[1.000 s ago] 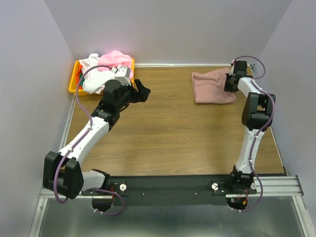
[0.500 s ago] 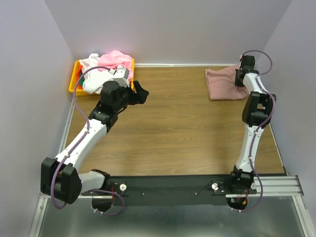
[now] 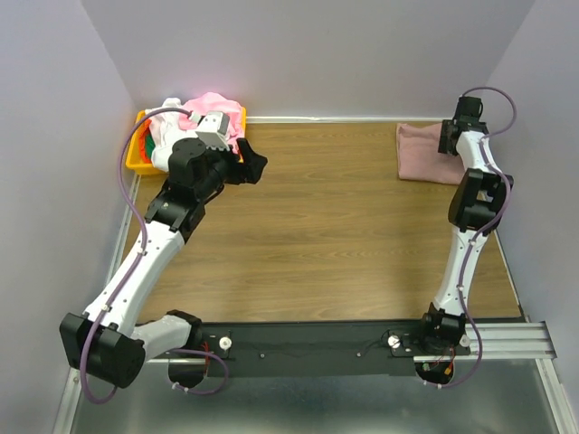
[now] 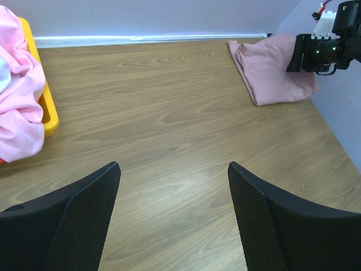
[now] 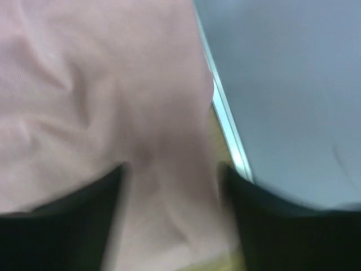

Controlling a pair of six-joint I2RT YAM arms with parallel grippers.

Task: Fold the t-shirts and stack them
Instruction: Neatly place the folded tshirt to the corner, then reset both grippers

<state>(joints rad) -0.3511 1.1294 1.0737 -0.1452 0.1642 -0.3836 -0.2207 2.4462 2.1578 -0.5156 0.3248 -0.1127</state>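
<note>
A folded mauve-pink t-shirt (image 3: 421,152) lies flat at the table's far right corner, also in the left wrist view (image 4: 271,68). My right gripper (image 3: 450,140) hovers just over its right edge. Its wrist view is blurred, but there the right gripper (image 5: 172,169) shows its jaws wide apart, open, with the pink cloth (image 5: 113,84) lying beneath them. More t-shirts (image 3: 204,113), light pink and white, are heaped in the far left corner. My left gripper (image 3: 256,165) stands open beside that heap, over bare wood with nothing between its fingers (image 4: 90,209).
The heap sits in a yellow bin (image 3: 137,149), whose rim (image 4: 48,113) shows under a hanging light pink shirt (image 4: 20,96). Walls close the table at the back and both sides. A white strip (image 5: 225,124) runs along the wall by the folded shirt.
My right gripper slid the mauve-pink shirt to the right into the far corner, then its jaws opened. The left arm swung a little left toward the bin.
</note>
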